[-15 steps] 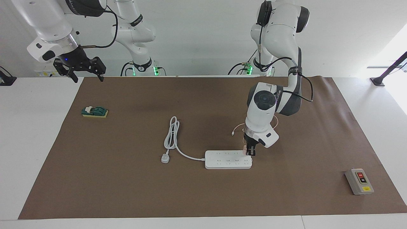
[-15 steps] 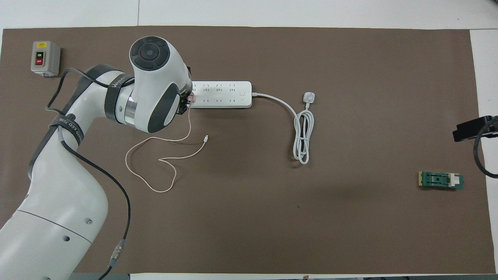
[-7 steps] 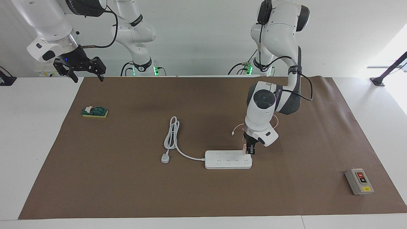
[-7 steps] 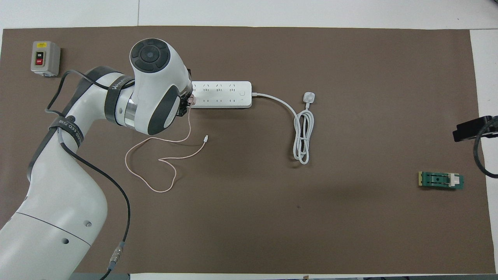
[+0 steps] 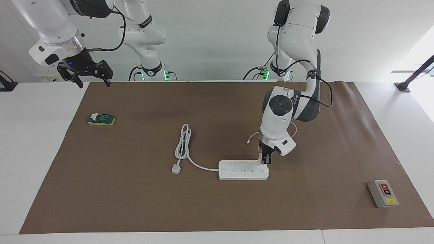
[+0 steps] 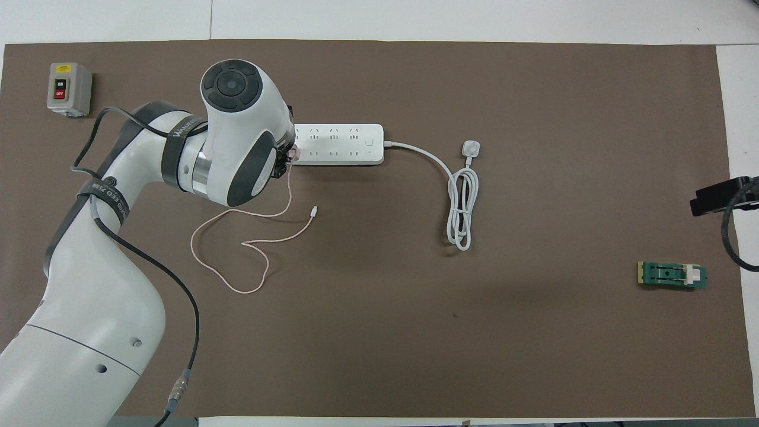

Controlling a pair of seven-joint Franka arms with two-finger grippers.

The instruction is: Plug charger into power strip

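Note:
The white power strip (image 5: 242, 170) lies flat mid-table, its thick cord running to a white plug (image 5: 176, 168). My left gripper (image 5: 265, 161) points down over the strip's end toward the left arm's side and is shut on the small pink charger (image 5: 260, 158). The charger sits at the strip's edge nearer to the robots; I cannot tell whether its pins are in a socket. In the overhead view the wrist hides most of the charger (image 6: 293, 154) and that end of the strip (image 6: 344, 144). The thin pink cable (image 6: 237, 237) loops on the mat nearer to the robots. My right gripper (image 5: 92, 80) waits open, raised over the mat's edge.
A grey box with red and black buttons (image 5: 383, 193) stands toward the left arm's end, farther from the robots. A small green and yellow block (image 5: 101, 119) lies toward the right arm's end. The brown mat (image 5: 217, 210) covers the table.
The left wrist has shifted slightly and the gripper with the charger has moved a touch sideways at the strip's end. The right arm has not moved.

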